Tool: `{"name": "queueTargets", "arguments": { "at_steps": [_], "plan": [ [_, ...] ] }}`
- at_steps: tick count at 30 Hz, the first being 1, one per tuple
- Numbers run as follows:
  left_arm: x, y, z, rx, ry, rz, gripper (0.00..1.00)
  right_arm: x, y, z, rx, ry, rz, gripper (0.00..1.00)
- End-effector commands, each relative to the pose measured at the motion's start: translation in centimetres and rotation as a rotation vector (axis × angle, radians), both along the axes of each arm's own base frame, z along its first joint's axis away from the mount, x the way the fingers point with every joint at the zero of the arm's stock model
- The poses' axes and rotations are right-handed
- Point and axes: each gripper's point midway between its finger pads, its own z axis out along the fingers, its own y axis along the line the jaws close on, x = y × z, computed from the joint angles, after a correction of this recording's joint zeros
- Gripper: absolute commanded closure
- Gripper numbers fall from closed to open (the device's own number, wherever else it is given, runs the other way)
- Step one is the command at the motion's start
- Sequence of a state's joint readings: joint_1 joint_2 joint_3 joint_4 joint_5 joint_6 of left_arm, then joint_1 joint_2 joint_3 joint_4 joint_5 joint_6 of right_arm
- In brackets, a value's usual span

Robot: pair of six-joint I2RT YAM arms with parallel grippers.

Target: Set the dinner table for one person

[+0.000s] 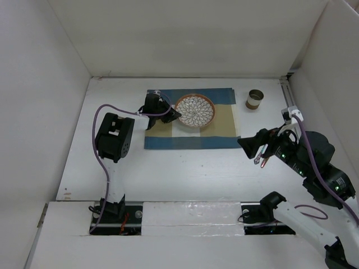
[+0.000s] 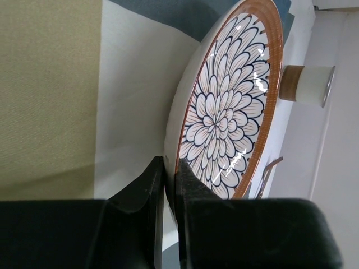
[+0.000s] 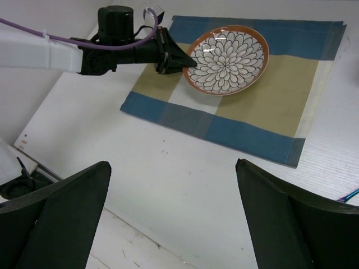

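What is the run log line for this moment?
left gripper: shut on plate rim | plate: on placemat | right gripper: open, empty, above dinner table | cup: right of placemat

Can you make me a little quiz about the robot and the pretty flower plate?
1. True or false: the left gripper is pinching the rim of the plate.
2. What lies under the plate? A) a placemat B) a tray C) a book
3. Fill in the gap: seen from the top camera, the cup stands on the table, off the placemat, on its ____ side.

Key: 1 true; 2 A; 3 right.
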State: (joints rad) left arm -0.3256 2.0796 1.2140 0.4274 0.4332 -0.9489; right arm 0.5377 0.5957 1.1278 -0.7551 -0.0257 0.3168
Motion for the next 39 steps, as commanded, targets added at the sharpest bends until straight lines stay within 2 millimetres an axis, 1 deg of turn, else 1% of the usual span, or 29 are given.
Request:
{"name": "queueTargets", "arguments": {
  "at_steps": [1,4,5,8,9,10,12,13,15,17,18,20,21,22,24,25,26,27,28,29,30,31,32,33,34,35,36,38,39],
  "plan": [
    [1.7,-1.3,8.0,-0.107,-0.194,-0.022,0.96,0.1,0.0,0.0,-0.004,-0.012,0.002,0.01],
    [1.5,-1.4,8.6,-0.114,-0.203,-0.031,0.85,0.1,0.0,0.0,-0.004,-0.012,0.002,0.01],
    [1.3,-1.3,8.2,-0.111,-0.194,-0.031,0.75,0.1,0.0,0.0,-0.004,-0.012,0.002,0.01],
    [1.3,-1.3,9.2,-0.117,-0.213,-0.031,0.59,0.1,0.0,0.2,0.001,-0.02,0.002,0.01],
    [1.0,-1.2,8.5,-0.11,-0.192,-0.03,0.53,0.3,0.1,0.0,-0.004,-0.012,0.002,0.01],
    [0.8,-1.0,8.4,-0.104,-0.184,-0.022,0.38,0.4,0.2,0.2,0.001,-0.02,0.002,0.01],
    [0.6,-0.6,8.6,-0.087,-0.166,-0.003,0.19,1.0,0.6,-0.5,-0.013,0.002,0.002,0.0],
    [0.3,0.0,7.5,-0.053,-0.118,0.029,0.0,1.6,0.4,-0.8,-0.025,0.013,-0.019,0.0],
    [-0.1,0.8,6.7,-0.014,-0.07,0.064,0.0,2.9,-0.4,-1.8,-0.06,0.056,-0.1,0.0],
    [-0.7,1.5,5.2,0.033,0.007,0.09,0.0,4.4,0.0,-3.0,-0.089,0.112,-0.123,0.0],
    [-0.7,2.2,5.3,0.043,0.017,0.107,0.0,5.2,0.0,-3.3,-0.087,0.129,-0.145,0.0],
    [-1.1,3.5,5.1,0.08,0.054,0.147,0.0,8.1,-1.1,-4.0,-0.087,0.153,-0.236,0.0],
    [-1.4,3.9,5.0,0.098,0.069,0.161,0.0,9.0,-0.7,-4.3,-0.091,0.158,-0.236,0.0],
    [-1.4,4.8,4.9,0.118,0.082,0.19,0.0,10.7,-2.4,-4.9,-0.092,0.175,-0.309,0.0],
    [-1.8,7.0,4.8,0.226,0.113,0.263,0.0,14.6,-3.7,-6.1,-0.093,0.236,-0.38,0.0],
    [-1.9,7.8,6.2,0.254,0.092,0.293,0.0,15.9,-4.1,-6.4,-0.076,0.259,-0.379,0.0],
    [-2.2,8.4,7.1,0.285,0.085,0.322,0.0,18.6,-6.6,-7.5,-0.079,0.299,-0.46,0.0],
    [-3.0,9.7,7.2,0.365,0.085,0.366,0.0,19.9,-7.6,-8.1,-0.054,0.323,-0.503,0.0],
    [-3.4,10.6,9.5,0.387,0.037,0.387,0.0,21.7,-9.0,-8.3,-0.042,0.311,-0.564,0.0],
    [-4.0,10.9,10.9,0.404,0.016,0.396,0.0,23.0,-11.0,-9.0,-0.029,0.326,-0.632,0.0],
    [-4.8,11.6,11.2,0.427,0.011,0.399,0.0,25.5,-11.6,-10.4,-0.026,0.363,-0.655,0.0],
    [-5.6,12.3,11.8,0.454,0.001,0.408,0.0,26.5,-12.2,-11.1,-0.021,0.394,-0.675,0.0],
    [-6.5,13.0,14.3,0.464,-0.054,0.405,0.0,27.6,-13.7,-11.8,-0.05,0.413,-0.736,0.0],
    [-7.4,13.4,14.7,0.48,-0.066,0.391,0.0,29.7,-15.1,-12.6,-0.051,0.436,-0.785,0.02],
    [-8.7,14.2,14.5,0.52,-0.054,0.387,0.0,30.6,-16.0,-13.2,-0.04,0.453,-0.825,0.04],
    [-9.8,14.7,16.3,0.519,-0.094,0.383,0.0,31.4,-17.0,-13.7,-0.041,0.46,-0.862,0.06],
    [-10.6,15.3,16.6,0.569,-0.125,0.352,0.0,32.1,-18.0,-14.4,-0.041,0.471,-0.882,0.06],
    [-12.2,16.4,16.0,0.593,-0.119,0.291,0.0,34.1,-18.7,-16.2,-0.043,0.513,-0.897,0.14],
    [-12.8,17.1,16.8,0.587,-0.134,0.282,0.0,34.7,-19.2,-16.7,-0.063,0.512,-0.912,0.14]
  ]
}}
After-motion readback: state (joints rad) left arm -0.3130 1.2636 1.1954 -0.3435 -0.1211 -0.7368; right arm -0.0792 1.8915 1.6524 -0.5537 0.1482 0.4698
